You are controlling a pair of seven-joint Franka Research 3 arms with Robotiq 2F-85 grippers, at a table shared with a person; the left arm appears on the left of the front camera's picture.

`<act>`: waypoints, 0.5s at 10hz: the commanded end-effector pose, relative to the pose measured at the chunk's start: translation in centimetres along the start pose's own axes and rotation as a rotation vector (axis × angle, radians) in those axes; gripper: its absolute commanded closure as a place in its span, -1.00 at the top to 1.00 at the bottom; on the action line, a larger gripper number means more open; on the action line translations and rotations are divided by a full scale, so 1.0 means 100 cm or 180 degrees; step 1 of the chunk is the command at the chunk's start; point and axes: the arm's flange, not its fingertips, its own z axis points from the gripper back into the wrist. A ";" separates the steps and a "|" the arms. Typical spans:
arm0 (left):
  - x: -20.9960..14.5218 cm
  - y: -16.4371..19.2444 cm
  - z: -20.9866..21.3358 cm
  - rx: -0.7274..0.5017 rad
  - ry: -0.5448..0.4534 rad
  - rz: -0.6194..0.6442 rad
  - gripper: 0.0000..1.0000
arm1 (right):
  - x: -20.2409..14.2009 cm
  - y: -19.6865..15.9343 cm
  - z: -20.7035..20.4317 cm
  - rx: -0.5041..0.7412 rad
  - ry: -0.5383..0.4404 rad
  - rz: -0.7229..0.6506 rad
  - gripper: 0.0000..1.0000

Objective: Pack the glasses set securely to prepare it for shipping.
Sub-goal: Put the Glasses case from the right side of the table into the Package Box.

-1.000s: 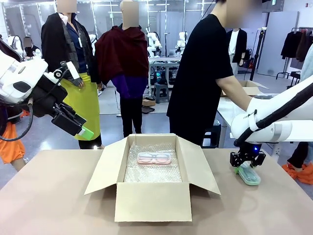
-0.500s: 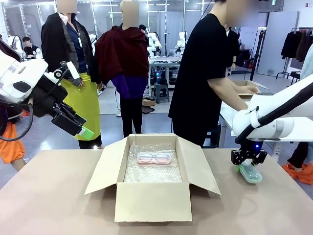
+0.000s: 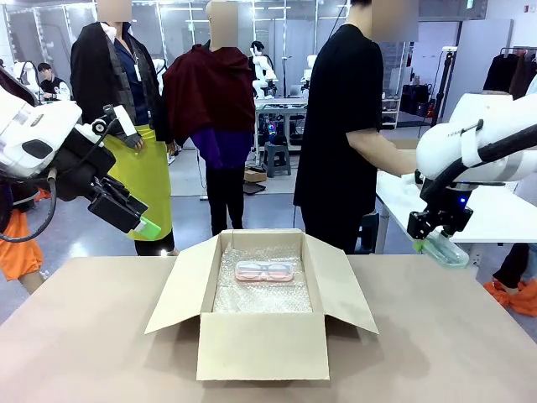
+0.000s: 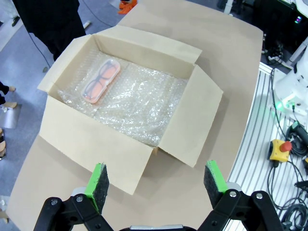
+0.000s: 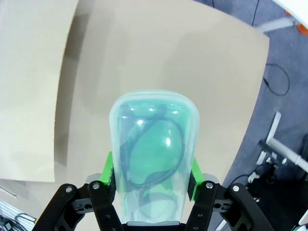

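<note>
Cardboard box (image 3: pixel 260 344) sits open on the table (image 3: pixel 84 336), all four flaps splayed outward. Its floor is lined with a bubble-wrap sheet (image 3: pixel 260 295). The pink case (image 3: pixel 264 271) lies flat on that wrap, toward the box's far wall; the spectacles show through its lid. In the left wrist view the same pink case (image 4: pixel 101 80) lies in the box's (image 4: pixel 91 139) far-left corner area, with the rest of the wrap (image 4: pixel 139 103) bare. The right gripper (image 3: pixel 438 242) is up in the air, well to the right of the box and off the table surface, clamped on the teal-green case (image 3: pixel 446 251). The right wrist view confirms the grip: gripper (image 5: pixel 151 175) pads press on both long sides of the teal-green case (image 5: pixel 154 154), dark frames visible inside, with table (image 5: pixel 144 48) well below it. The left gripper (image 3: pixel 138 220) hangs high to the left of the box with nothing in it. Seen from its own camera, the left gripper (image 4: pixel 156 177) has its jaws spread wide (nothing between the pads), looking down on the box from its near side. A person (image 3: pixel 340 126) in black stands beyond the box, far side of the table, turned toward another table to the right.
</note>
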 end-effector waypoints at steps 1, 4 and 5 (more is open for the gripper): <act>-0.002 0.000 0.003 -0.0059 -0.0024 -0.0039 1.00 | -0.002 0.013 0.011 0.0174 -0.0167 0.0921 -0.44; -0.002 0.000 0.003 -0.0059 -0.0024 -0.0039 1.00 | -0.003 0.064 0.049 0.0382 -0.0119 0.3360 -0.44; -0.002 0.000 0.003 -0.0059 -0.0024 -0.0039 1.00 | -0.001 0.079 0.049 0.0362 -0.0056 0.3447 -0.44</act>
